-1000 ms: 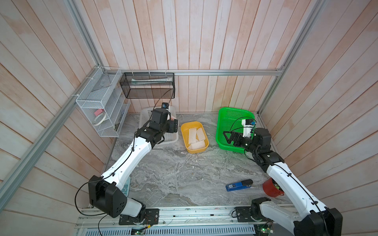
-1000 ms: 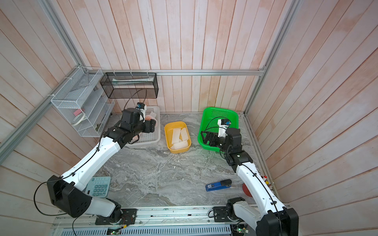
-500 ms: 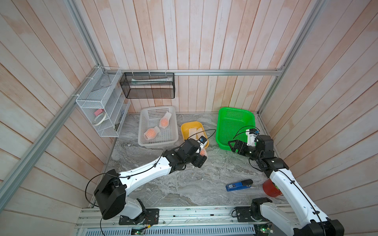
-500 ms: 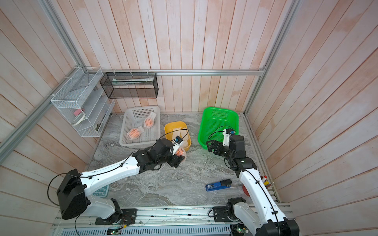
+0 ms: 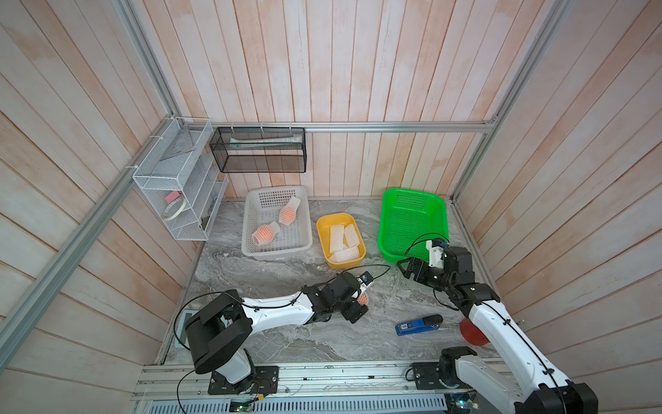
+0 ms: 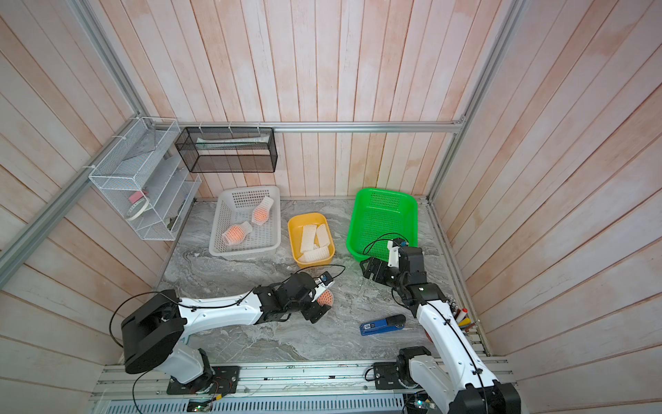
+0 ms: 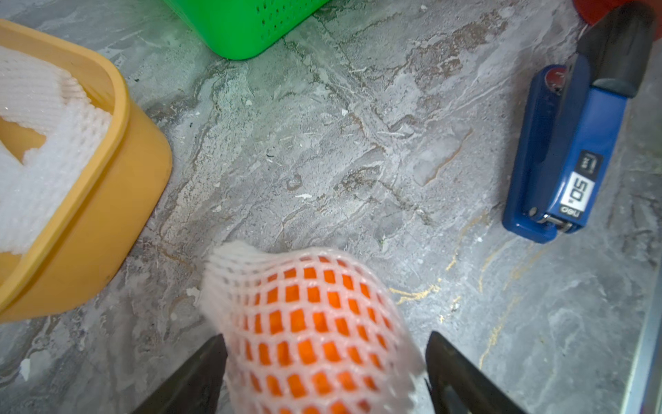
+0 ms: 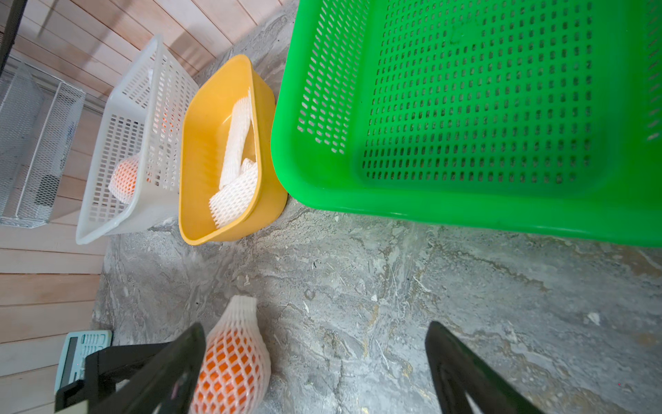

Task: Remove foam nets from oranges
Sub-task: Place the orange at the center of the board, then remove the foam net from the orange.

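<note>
An orange in a white foam net (image 7: 308,329) sits low over the middle of the table between the fingers of my left gripper (image 7: 326,337), which is shut on it. It shows in both top views (image 5: 363,299) (image 6: 325,297). My right gripper (image 8: 317,326) is open and holds nothing. It hovers to the right of that orange (image 8: 229,362), just in front of the green basket (image 5: 412,222). Two more netted oranges (image 5: 265,233) (image 5: 288,211) lie in the white basket (image 5: 276,251). Empty foam nets (image 5: 342,238) lie in the yellow tub (image 5: 335,216).
A blue stapler (image 5: 417,325) lies on the table at the front right, with a red cup (image 5: 471,331) beyond it by the right arm. A calculator (image 5: 184,322) lies at the front left. Wire racks (image 5: 179,186) hang on the back left wall.
My left arm swung from the white basket to the middle of the table with a netted orange. My right gripper drew back from the green basket towards the front.
</note>
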`<state>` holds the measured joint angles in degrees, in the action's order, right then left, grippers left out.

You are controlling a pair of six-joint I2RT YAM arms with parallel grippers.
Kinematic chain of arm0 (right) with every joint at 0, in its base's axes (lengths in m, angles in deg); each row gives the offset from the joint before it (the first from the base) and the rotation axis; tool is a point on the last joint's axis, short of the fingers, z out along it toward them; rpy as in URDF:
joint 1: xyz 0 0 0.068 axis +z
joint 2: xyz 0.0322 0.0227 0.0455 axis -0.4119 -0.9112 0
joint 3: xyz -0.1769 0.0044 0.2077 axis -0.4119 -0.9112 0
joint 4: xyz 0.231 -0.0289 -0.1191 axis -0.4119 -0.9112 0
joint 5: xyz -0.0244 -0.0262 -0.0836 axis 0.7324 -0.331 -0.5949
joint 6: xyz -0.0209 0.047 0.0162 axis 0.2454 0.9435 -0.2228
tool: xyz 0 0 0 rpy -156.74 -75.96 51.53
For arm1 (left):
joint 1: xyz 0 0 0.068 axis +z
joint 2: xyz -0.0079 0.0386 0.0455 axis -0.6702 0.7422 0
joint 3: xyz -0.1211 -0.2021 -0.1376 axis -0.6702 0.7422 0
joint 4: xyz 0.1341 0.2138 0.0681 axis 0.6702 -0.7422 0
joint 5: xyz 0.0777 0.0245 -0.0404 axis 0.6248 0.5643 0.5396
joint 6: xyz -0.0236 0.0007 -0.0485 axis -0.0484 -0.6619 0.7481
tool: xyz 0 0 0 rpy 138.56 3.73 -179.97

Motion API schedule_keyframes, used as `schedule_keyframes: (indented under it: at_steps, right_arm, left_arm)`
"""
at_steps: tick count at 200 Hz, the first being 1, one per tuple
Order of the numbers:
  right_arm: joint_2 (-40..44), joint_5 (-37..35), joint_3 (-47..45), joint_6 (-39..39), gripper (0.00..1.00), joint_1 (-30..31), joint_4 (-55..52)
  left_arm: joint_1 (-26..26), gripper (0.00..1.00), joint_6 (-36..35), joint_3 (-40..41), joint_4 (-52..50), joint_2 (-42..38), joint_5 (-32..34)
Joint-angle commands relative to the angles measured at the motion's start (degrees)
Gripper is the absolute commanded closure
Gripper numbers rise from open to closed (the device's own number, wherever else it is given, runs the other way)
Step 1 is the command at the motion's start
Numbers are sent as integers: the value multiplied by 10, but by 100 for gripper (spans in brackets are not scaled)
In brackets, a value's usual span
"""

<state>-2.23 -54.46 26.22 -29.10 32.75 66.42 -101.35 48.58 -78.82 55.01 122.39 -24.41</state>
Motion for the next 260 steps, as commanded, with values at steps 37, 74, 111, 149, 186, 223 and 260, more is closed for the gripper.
schedule_keyframes:
  at_steps: [37, 74, 111, 149, 186, 223, 260]
  right_arm:
    - [1, 59, -6, 7, 5, 1, -10]
    - [-50, 153, 2, 28, 9, 22, -35]
    - [-109, 160, 37, 15, 10, 76, -39]
    - [-145, 181, 17, 26, 11, 125, 41]
    - [-206, 213, 33, -14, 13, 159, 76]
    - [-269, 148, 96, -97, 8, 196, -9]
    - [-302, 133, 165, -132, 6, 215, -62]
  left_arm:
    - [-3, 8, 7, -9, 30, -10, 26]
    - [-3, 0, 91, -26, -48, -98, 30]
    - [50, 0, 290, 19, -120, -223, 2]
    - [153, 0, 553, 126, -85, -275, -123]
    - [187, 0, 689, 161, 41, -203, -222]
    - [192, 0, 720, 172, 81, -169, -209]
    - [216, 0, 677, 196, 87, -175, -219]
